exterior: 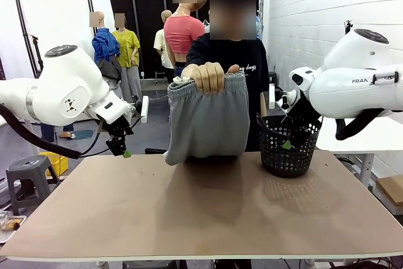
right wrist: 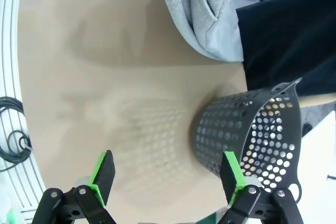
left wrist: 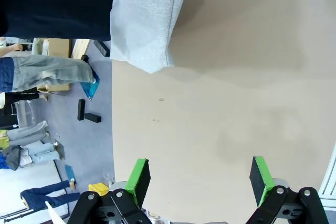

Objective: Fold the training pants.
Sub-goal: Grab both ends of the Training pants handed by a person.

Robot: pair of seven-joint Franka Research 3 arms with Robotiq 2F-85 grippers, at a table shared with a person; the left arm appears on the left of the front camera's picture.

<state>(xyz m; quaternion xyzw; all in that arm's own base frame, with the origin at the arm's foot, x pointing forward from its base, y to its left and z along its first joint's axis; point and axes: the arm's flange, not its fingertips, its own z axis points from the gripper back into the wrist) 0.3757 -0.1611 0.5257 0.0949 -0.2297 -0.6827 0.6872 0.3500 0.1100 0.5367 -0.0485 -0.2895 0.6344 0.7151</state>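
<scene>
Across the table [exterior: 189, 206] from us, a person's hand [exterior: 208, 77] holds the training pants [exterior: 208, 121] up by the waistband. Their bottom reaches the table's far edge. Our left gripper [exterior: 121, 146] hangs at the left, and a black basket [exterior: 288, 155] stands at the right.

From the left wrist we see the jaws better: they stand wide over bare table, with one pants corner far ahead.

From the right wrist, the right gripper [right wrist: 167, 163] also stands wide. The basket is just beside one finger, and the pants hang farther off.
</scene>
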